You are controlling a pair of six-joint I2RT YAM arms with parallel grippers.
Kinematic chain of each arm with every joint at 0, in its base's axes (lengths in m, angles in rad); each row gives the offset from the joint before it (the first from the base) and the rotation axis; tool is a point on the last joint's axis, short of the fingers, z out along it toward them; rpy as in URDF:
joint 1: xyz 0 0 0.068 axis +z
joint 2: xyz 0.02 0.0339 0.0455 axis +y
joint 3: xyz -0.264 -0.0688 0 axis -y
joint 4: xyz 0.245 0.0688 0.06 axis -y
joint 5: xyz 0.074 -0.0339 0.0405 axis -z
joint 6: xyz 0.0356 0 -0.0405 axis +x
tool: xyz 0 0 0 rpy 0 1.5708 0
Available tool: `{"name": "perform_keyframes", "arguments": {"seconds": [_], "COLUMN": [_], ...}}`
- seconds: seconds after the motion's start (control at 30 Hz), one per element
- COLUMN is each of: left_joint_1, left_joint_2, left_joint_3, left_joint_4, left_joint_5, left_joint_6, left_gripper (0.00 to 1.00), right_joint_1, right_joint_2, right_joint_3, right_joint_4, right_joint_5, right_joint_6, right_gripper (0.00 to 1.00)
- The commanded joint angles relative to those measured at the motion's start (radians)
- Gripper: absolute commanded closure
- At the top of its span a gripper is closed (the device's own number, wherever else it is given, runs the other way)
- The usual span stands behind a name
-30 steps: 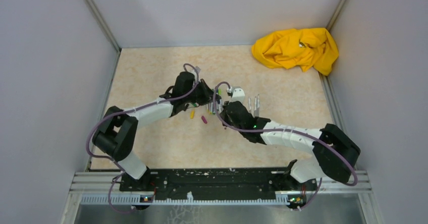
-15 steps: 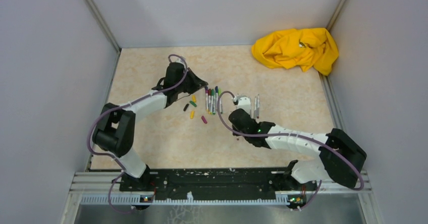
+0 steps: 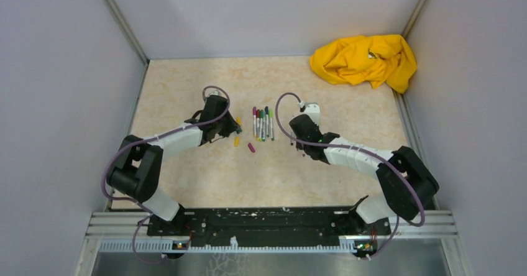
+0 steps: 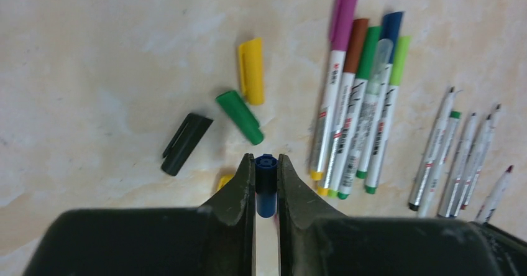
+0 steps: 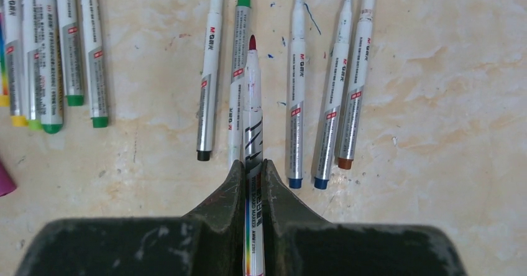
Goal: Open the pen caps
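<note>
The left gripper point(image 4: 266, 164) is pinching a blue cap point(image 4: 265, 195) between fingers drawn almost together, just left of the row of six capped pens point(image 4: 357, 102). A yellow cap point(image 4: 251, 71), a green cap point(image 4: 239, 116) and a black cap point(image 4: 186, 143) are lying loose on that same left side of the row. The right gripper point(image 5: 252, 167) is clamping tight on a red-tipped pen point(image 5: 252, 102), its cap off, among the other bare pens point(image 5: 295, 89) lying right of the row.

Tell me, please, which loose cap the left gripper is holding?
The dark blue cap, pinched in the left gripper; the yellow cap, green cap and black cap lie on the table.
</note>
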Motion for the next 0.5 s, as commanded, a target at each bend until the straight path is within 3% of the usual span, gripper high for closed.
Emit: {"name": "perform_keyframes", "arguments": {"seconds": [0.0, 0.47], "left_joint_1": [-0.003, -0.005], "left_joint_2": [-0.023, -0.005], "left_joint_3": [-0.038, -0.072], "left_joint_4": [-0.008, 0.008], "left_joint_5": [-0.054, -0.055], "left_joint_6": [0.014, 0.007], "left_gripper": [0.85, 0.67], "right_joint_1": [-0.036, -0.11], "right_joint_2": [0.051, 0.24], "right_joint_3": [0.089, 0.187], "right_joint_4": [0.021, 0.024], "right_joint_5": [0.003, -0.025], "right_joint_6": [-0.052, -0.094], "right_gripper": [1.0, 1.0]}}
